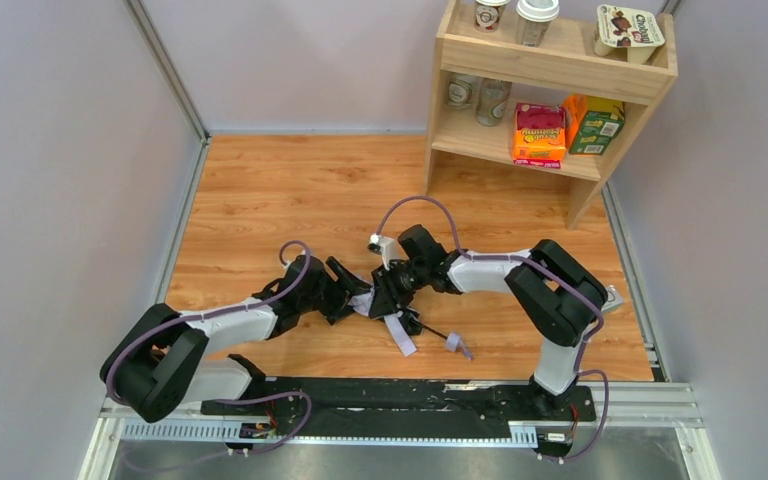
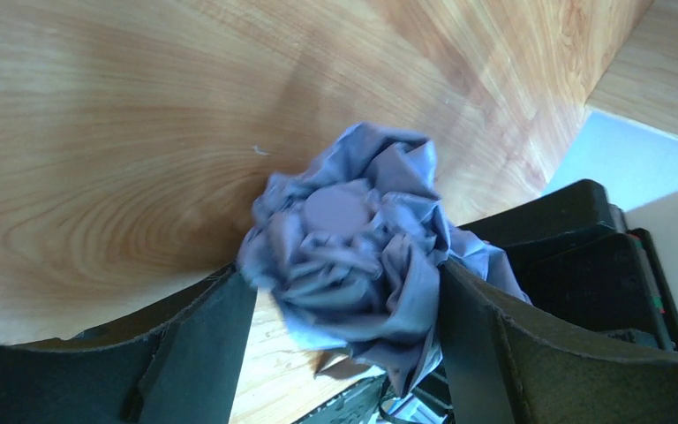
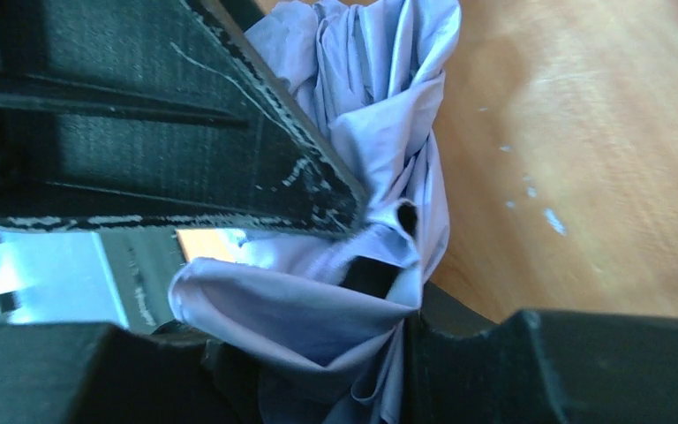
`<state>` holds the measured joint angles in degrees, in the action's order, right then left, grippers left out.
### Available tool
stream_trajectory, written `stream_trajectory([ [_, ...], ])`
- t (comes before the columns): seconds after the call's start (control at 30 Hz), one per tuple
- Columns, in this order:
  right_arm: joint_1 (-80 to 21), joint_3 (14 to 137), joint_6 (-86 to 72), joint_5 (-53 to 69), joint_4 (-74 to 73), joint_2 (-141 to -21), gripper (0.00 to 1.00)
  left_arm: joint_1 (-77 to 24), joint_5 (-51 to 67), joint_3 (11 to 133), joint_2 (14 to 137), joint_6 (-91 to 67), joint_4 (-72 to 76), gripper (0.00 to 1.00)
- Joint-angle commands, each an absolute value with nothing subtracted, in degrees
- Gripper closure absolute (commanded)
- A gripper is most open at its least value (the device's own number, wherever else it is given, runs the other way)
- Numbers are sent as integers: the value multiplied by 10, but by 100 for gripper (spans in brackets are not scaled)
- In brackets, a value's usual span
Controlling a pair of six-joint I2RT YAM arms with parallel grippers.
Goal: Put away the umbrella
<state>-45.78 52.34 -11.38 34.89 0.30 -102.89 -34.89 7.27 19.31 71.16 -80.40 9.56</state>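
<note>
The umbrella lies on the wooden floor between both arms, a crumpled pale lavender bundle. Its strap tab and thin black shaft trail toward the near edge. My left gripper has its fingers on either side of the bundle's top end; in the left wrist view the fabric fills the gap between the fingers. My right gripper meets it from the right; in the right wrist view its jaws pinch a fold of the fabric.
A wooden shelf unit stands at the back right with cups, jars and snack boxes. Grey walls close in the left and right sides. The metal rail with the arm bases runs along the near edge.
</note>
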Motion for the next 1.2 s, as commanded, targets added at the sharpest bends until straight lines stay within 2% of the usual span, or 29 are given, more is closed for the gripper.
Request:
stream_trajectory([
  [0.0,-455,555,-184,523,101,-1051,100,-354,85,182,754,-789,113,20],
  [0.13,-454,575,-208,537,113,-1077,100,-358,106,187,772,-808,141,20],
  [0.4,-454,587,-227,509,137,-1070,100,-366,142,180,801,-871,167,27],
  [0.47,-454,595,-218,520,125,-1066,100,-366,152,189,821,-869,178,37],
  [0.5,-455,599,-209,531,115,-1064,100,-366,152,190,833,-867,190,49],
  [0.53,-455,604,-201,540,102,-1061,100,-365,155,189,838,-866,198,54],
  [0.57,-455,608,-191,545,85,-1059,100,-366,156,187,845,-869,217,65],
  [0.6,-456,609,-180,542,69,-1055,100,-365,154,183,848,-872,224,71],
  [0.7,-455,602,-156,521,32,-1036,100,-365,145,183,846,-870,229,85],
  [0.73,-455,599,-153,509,21,-1031,93,-366,142,184,843,-869,228,93],
  [0.77,-455,597,-152,488,9,-1026,81,-366,138,183,838,-868,221,95],
  [0.8,-455,595,-152,452,3,-1020,74,-366,135,183,834,-869,218,99],
  [0.83,-459,592,-145,417,-29,-1013,70,-366,132,183,828,-869,208,99],
  [0.9,-473,578,-144,323,-51,-994,51,-366,126,184,820,-873,191,100],
  [0.97,-501,570,-138,218,-74,-975,37,-366,122,178,813,-881,185,100],
  [1.1,-565,579,-110,40,-126,-970,27,-366,124,175,806,-897,160,100],
  [1.17,-601,596,-91,-57,-151,-983,26,-366,125,176,803,-903,156,100],
])
